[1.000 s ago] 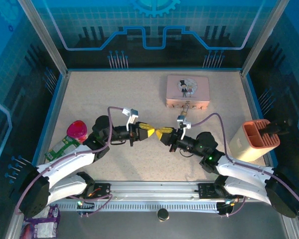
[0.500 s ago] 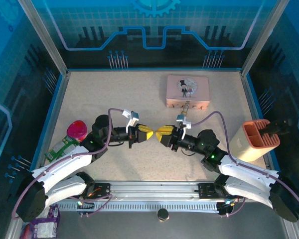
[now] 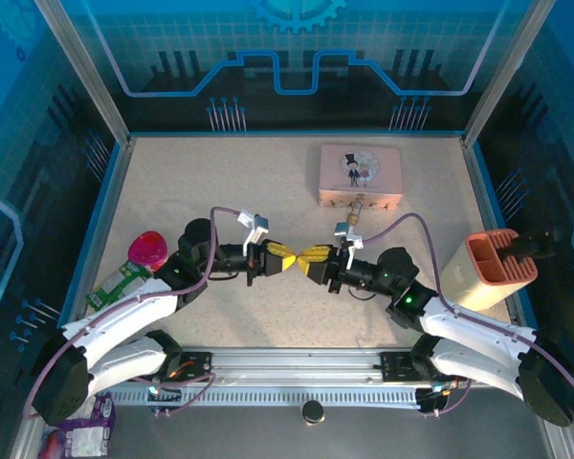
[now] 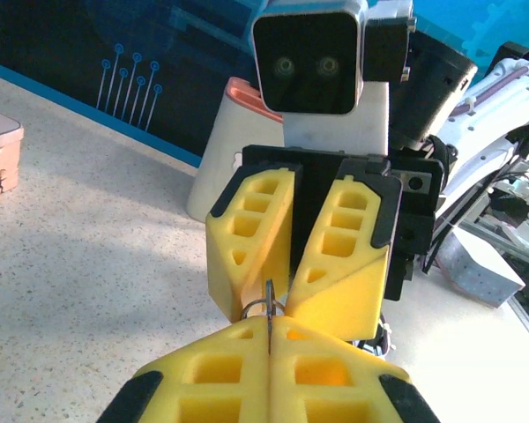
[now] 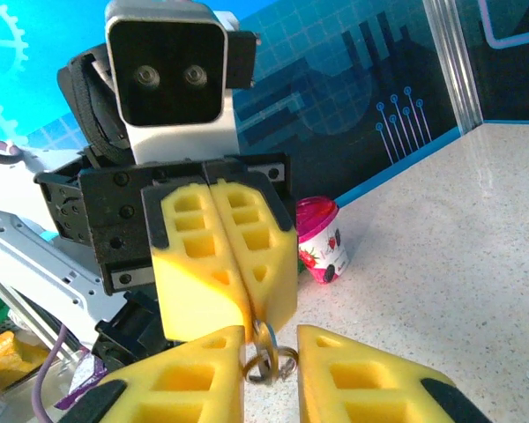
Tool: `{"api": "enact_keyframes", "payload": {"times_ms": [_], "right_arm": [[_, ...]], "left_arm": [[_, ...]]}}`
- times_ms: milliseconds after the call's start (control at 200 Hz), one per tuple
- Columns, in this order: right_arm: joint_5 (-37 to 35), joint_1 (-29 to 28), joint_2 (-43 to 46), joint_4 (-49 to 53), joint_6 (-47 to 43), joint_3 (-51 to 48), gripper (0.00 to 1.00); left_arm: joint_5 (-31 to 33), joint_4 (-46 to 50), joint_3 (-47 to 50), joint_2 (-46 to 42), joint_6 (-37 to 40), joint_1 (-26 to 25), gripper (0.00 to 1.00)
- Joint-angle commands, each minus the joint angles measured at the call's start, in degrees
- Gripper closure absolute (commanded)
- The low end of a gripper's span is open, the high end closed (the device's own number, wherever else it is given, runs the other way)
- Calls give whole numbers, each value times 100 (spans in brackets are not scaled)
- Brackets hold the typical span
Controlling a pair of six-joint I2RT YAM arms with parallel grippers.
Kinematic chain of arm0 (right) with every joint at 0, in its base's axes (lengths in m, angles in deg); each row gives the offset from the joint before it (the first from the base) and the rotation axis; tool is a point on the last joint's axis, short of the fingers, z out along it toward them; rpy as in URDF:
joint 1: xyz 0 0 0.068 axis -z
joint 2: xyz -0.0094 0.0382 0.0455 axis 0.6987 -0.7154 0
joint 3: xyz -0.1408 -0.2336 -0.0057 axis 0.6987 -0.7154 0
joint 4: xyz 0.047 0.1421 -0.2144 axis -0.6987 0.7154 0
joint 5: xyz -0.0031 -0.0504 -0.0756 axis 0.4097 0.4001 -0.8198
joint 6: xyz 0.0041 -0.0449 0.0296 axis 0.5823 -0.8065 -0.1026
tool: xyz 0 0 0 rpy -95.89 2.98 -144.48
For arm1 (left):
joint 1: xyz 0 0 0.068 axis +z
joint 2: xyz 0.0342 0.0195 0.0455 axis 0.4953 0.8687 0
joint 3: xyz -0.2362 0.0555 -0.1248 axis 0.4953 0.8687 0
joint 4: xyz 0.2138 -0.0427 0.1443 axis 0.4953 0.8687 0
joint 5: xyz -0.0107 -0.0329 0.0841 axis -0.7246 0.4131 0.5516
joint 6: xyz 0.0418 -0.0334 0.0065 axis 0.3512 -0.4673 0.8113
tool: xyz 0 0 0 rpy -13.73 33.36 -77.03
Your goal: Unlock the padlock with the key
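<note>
My left gripper (image 3: pixel 290 257) is shut on the key (image 4: pixel 269 310), a thin dark blade standing on edge out of its yellow fingertips, with a small wire ring (image 5: pixel 271 361) hanging from it. My right gripper (image 3: pixel 308 256) meets it tip to tip at mid-table and is open. The key (image 5: pixel 266 339) and ring sit in the gap between its fingers (image 5: pixel 189 374). In the left wrist view the right gripper's fingers (image 4: pixel 251 238) spread in a V round the key. A small brass padlock (image 3: pixel 356 205) appears to hang at the front of the pink tin (image 3: pixel 361 172).
A pink yoghurt cup (image 3: pixel 147 250) and a green packet (image 3: pixel 120 282) lie at the left edge. A cream holder with an orange rim (image 3: pixel 495 266) stands at the right. Bare table lies between the grippers and the tin.
The two grippers have closed the gap between them. Their yellow tips now meet, with the key reaching in between the right gripper's fingers.
</note>
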Motion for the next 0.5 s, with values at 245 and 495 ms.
{"api": "enact_keyframes", "payload": {"times_ms": [245, 495], "right_arm": [[395, 57, -60, 132, -72, 285, 100], [299, 47, 88, 449, -125, 213, 100]], "left_arm": [[-228, 151, -253, 0, 264, 8, 100], [-30, 307, -296, -96, 370, 16, 92]]}}
